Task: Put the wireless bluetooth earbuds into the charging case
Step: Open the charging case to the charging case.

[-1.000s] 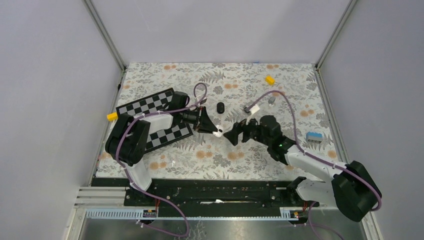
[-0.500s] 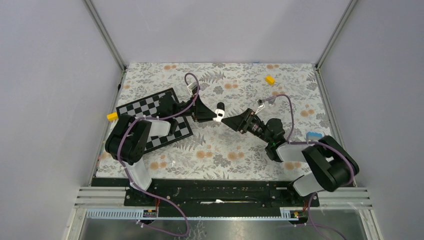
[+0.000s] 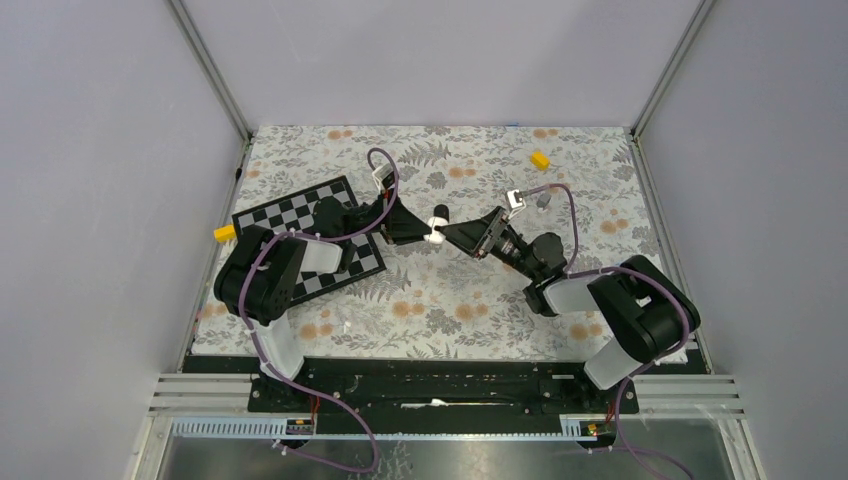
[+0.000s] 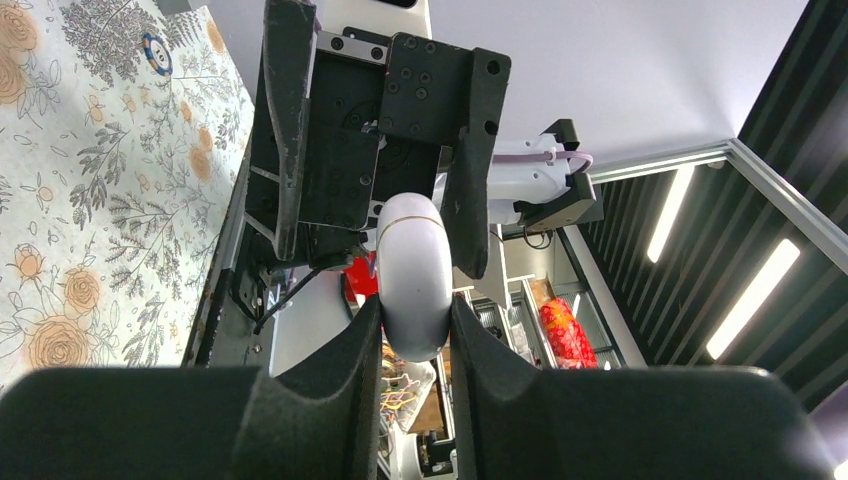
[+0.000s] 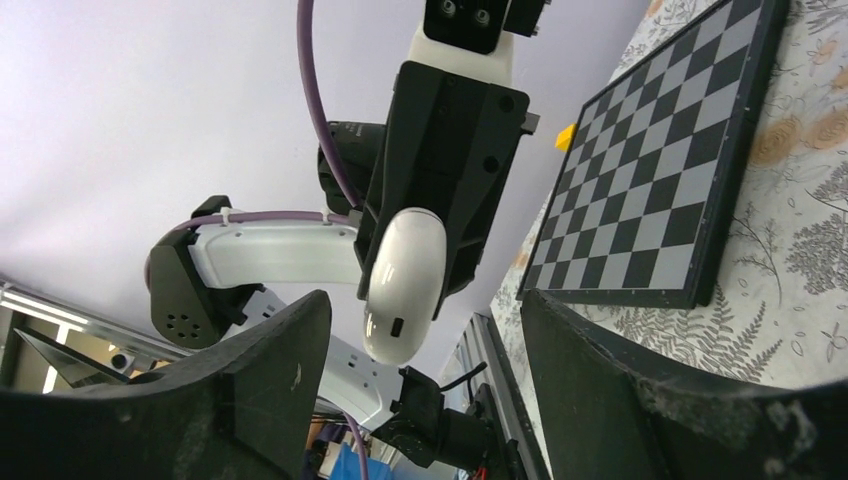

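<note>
A white oval charging case point(image 3: 437, 229) is held in the air above the table's middle, closed, pinched between my left gripper's point(image 3: 431, 228) fingers. In the left wrist view the case point(image 4: 412, 270) sits tight between the two pads. My right gripper point(image 3: 449, 233) faces it from the right, open, with its jaws either side of the case's free end and not touching it. In the right wrist view the case point(image 5: 405, 275) shows a small port slot between the wide fingers point(image 5: 270, 390). A small black oval object point(image 3: 441, 211) lies on the cloth just behind. No loose earbud is visible.
A checkerboard point(image 3: 300, 215) lies on the left under my left arm. Yellow blocks sit at the far right point(image 3: 540, 160) and at the left edge point(image 3: 224, 233). A small grey piece point(image 3: 543, 200) lies by the right arm's cable. Metal frame posts bound the floral table.
My left gripper lifted the case straight up. My right gripper swung left and up to meet it, so its open jaws now flank the case.
</note>
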`<state>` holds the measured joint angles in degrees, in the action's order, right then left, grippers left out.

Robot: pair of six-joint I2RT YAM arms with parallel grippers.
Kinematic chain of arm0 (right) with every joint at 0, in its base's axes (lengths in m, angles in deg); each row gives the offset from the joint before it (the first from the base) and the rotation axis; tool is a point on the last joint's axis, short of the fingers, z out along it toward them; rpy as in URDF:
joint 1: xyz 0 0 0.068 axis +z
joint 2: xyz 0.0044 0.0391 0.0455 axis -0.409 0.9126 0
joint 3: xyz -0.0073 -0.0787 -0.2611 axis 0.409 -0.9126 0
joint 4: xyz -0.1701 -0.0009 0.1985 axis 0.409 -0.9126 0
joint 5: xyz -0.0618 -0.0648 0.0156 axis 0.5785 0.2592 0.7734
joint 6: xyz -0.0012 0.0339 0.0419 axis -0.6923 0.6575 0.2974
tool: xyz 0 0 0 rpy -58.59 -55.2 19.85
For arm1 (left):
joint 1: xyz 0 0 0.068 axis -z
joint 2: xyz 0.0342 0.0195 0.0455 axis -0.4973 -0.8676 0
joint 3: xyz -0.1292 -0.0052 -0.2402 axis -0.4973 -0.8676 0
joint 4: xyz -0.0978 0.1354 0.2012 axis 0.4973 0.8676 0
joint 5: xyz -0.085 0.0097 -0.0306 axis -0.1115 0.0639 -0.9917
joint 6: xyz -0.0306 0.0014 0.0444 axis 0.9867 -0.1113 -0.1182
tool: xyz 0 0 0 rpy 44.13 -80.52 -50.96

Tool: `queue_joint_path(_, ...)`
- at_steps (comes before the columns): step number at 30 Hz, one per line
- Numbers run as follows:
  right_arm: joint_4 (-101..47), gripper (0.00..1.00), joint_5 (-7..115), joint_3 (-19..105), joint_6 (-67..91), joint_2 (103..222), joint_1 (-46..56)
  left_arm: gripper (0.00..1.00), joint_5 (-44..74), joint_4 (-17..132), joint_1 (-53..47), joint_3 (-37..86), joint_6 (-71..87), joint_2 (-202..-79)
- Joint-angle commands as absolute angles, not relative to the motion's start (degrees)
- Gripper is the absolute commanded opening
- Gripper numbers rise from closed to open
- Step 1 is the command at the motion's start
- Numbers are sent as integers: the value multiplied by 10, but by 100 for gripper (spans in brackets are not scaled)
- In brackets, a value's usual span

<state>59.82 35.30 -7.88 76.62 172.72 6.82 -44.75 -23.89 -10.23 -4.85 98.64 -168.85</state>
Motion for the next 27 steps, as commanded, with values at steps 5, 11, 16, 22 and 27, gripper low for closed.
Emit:
queue_joint_path(5,697,63,338,-43,779,1743,66,0,-457,-288,-101,-56,972,-1676)
queue_joint_path(11,697,33,297,-3,803,1775,67,0,-455,-287,-101,-51,971,-1679)
queue_joint_path(16,700,18,299,-11,803,1779,66,0,-461,-318,-107,-42,1002,-1676)
queue_joint_path(22,701,11,262,-6,793,1795,66,0,-474,-319,-117,-28,1014,-1650)
queue_joint_path(27,702,8,236,8,790,1803,66,0,-481,-321,-119,-21,1025,-1646)
